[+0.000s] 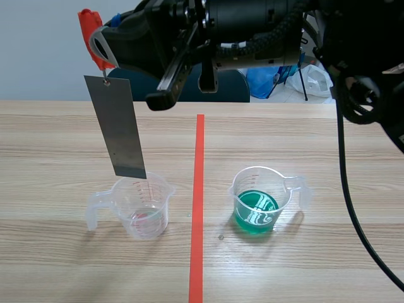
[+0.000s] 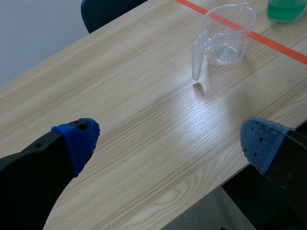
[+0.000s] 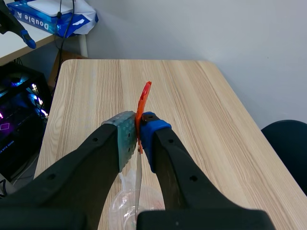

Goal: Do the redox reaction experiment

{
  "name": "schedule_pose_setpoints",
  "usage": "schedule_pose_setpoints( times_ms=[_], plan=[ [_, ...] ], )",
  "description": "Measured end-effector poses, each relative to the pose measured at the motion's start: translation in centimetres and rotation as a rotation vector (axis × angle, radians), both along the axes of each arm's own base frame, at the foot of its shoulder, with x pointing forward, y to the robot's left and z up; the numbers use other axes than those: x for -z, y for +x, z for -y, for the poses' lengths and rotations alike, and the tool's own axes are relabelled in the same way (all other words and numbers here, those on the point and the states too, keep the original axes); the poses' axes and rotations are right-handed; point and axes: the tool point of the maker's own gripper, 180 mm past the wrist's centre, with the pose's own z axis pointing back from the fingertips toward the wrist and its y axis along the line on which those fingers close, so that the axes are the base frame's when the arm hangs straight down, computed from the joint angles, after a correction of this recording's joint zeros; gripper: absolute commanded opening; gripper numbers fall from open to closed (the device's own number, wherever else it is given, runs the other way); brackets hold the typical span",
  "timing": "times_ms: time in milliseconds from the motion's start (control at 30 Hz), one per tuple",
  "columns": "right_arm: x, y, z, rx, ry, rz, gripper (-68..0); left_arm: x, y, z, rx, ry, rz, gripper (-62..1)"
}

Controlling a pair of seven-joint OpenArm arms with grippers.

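Your R gripper (image 3: 139,132) is pinching a flat orange-red plastic clip (image 1: 87,28); its pads are pressed on the clip from both sides. The R arm comes in from the right and crosses the top of the scene view, so the gripper sits high over the table's left half. A long grey metal strip (image 1: 120,126) hangs from the clip, slightly tilted. Its lower end is at the rim of the clear plastic measuring cup w/ handle (image 1: 158,208), left of the orange tape line (image 1: 198,189). You can't tell if the tip is inside the cup or just above it. That cup has only a faint pinkish trace at the bottom. In the R wrist view the strip runs edge-on, down btwn the fingers, w/ the clear cup under it.

A second clear measuring cup (image 1: 243,183) stands right of the tape line, holding green liquid (image 1: 255,211).

Your L gripper (image 2: 170,143) is spread wide w/ nothing btwn its blue pads (image 2: 79,141), low over the light wood table (image 1: 63,139), well apart from both cups.
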Motion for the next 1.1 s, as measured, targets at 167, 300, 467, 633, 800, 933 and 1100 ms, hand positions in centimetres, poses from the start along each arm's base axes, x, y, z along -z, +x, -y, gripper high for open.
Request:
schedule_pose_setpoints(
  times_ms=[167, 300, 467, 633, 800, 933, 1100],
  plan=[
    [0.0, 0.0, 0.0, 0.000, 0.000, 0.000, -66.9, 0.0, 0.0, 0.0, 0.000, 0.000, 0.000, 1.4],
    [0.0, 0.0, 0.0, 0.000, 0.000, 0.000, -66.9, 0.0, 0.0, 0.0, 0.000, 0.000, 0.000, 1.4],
    [0.0, 0.0, 0.0, 0.000, 0.002, 0.000, -66.9, 0.0, 0.0, 0.0, 0.000, 0.000, 0.000, 1.4],
    [-0.1, 0.5, 0.1, 0.006, 0.033, -0.004, -66.9, 0.0, 0.0, 0.0, 0.000, 0.000, 0.000, 1.4],
    [1.4, 1.0, -0.1, 0.013, 0.018, -0.017, -66.9, 0.0, 0.0, 0.0, 0.000, 0.000, 0.000, 1.4],
    [3.0, 0.9, -0.6, 0.004, -0.004, -0.040, -66.9, 0.0, 0.0, 0.0, 0.000, 0.000, 0.000, 1.4],
    [4.3, 1.3, -1.0, 0.008, 0.007, -0.059, -66.9, 0.0, 0.0, 0.0, 0.000, 0.000, 0.000, 1.4]
  ],
)
